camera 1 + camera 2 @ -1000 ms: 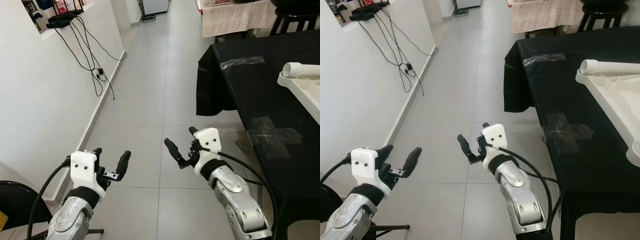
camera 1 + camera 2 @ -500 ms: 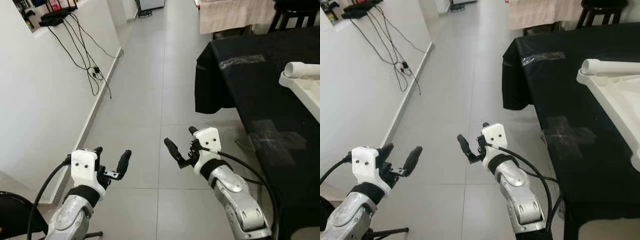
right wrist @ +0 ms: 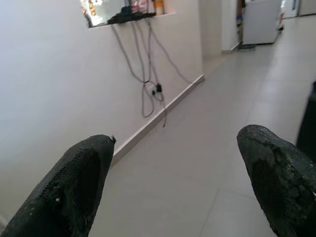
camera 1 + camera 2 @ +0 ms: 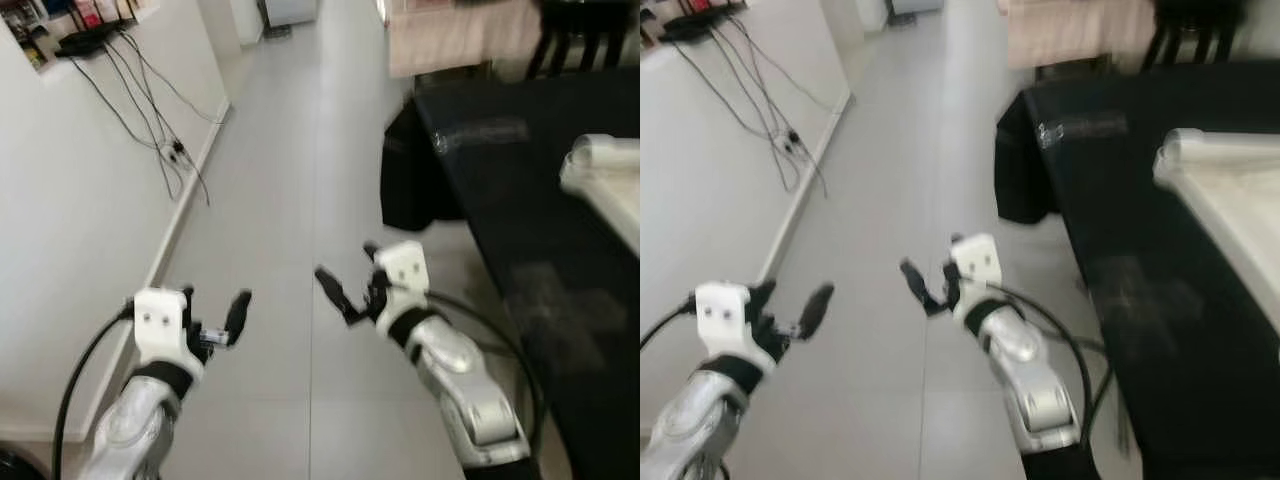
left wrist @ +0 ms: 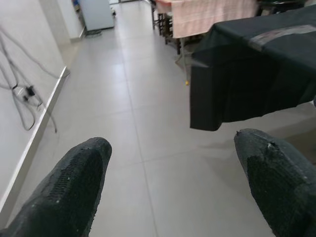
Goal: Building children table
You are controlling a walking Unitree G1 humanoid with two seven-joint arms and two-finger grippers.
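Clearly nothing of the build is underway at this moment; both arms are raised over bare floor and neither carries a part.

At 10–11 o'clock in the head views, a white wall (image 4: 70, 200) runs back, with dark cables (image 4: 150, 130) trailing down it to a plug near the skirting. Grey floor tiles (image 4: 280, 200) fill the corridor toward 12 o'clock.

At about 7 o'clock, the left end effector (image 4: 212, 322) hovers above the tiles, released, its black fingers (image 5: 69, 192) spread well apart with nothing between them. Its wrist view looks down the corridor to the hanging corner of the black cloth.

Just right of centre, near 6 o'clock, the right end effector (image 4: 345, 290) is likewise released and empty; its fingers (image 3: 74, 182) frame wall and cables, so it points away from the work.

At 2–3 o'clock stands the desk (image 4: 500, 200), draped in black cloth with taped patches on top. The children's table piece (image 4: 1230, 200), a white moulded part with a rounded tube-like end, lies on the desk at its far right edge, well apart from both end effectors. The head pictures are blurred, so finer detail of it cannot be read.

Judgement: task at the very start. Approaching the desk, reaching the white part, grasping and all assembly remain.
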